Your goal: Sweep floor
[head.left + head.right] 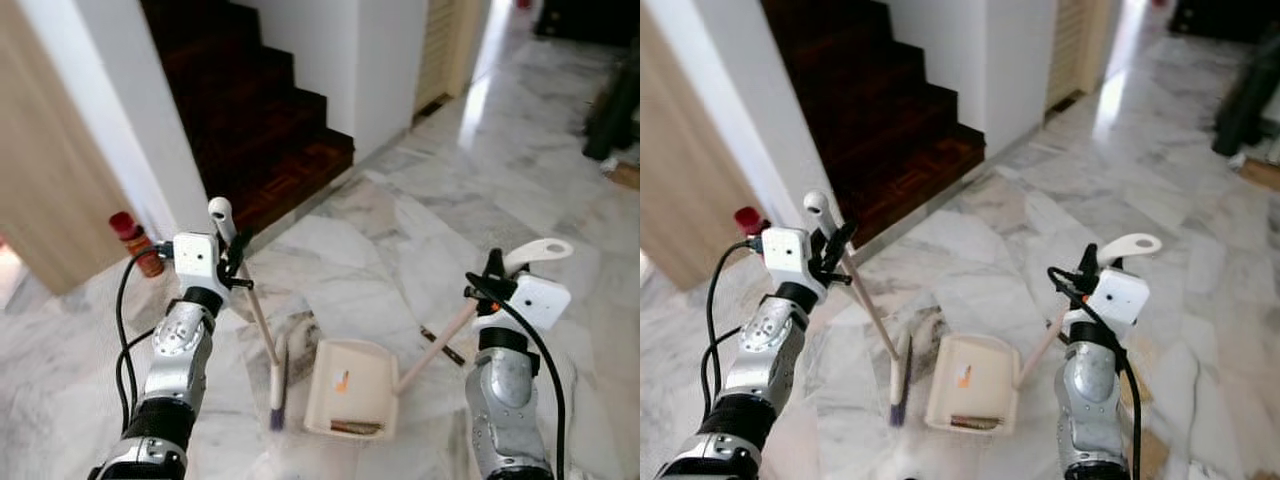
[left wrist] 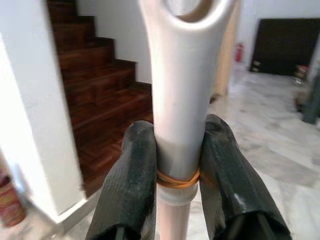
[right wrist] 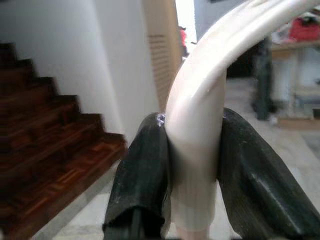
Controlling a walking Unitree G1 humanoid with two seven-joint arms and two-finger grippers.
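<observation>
My left gripper (image 1: 235, 252) is shut on the cream handle of a small broom (image 1: 262, 318); its brush head (image 1: 278, 385) rests on the marble floor just left of the dustpan. In the left wrist view both fingers (image 2: 127, 185) clamp the broom handle (image 2: 179, 100). My right gripper (image 1: 493, 272) is shut on the curved handle of the cream dustpan (image 1: 349, 388), which sits on the floor between my arms with some brown debris at its front lip. The right wrist view shows the fingers (image 3: 142, 185) squeezing that dustpan handle (image 3: 197, 130).
Dark wooden stairs (image 1: 250, 110) rise ahead at left beside a white wall (image 1: 370, 60). A red-capped container (image 1: 135, 240) stands by the wall corner. A dark stick (image 1: 440, 345) lies on the floor near the dustpan. Open marble floor (image 1: 500, 170) stretches ahead right.
</observation>
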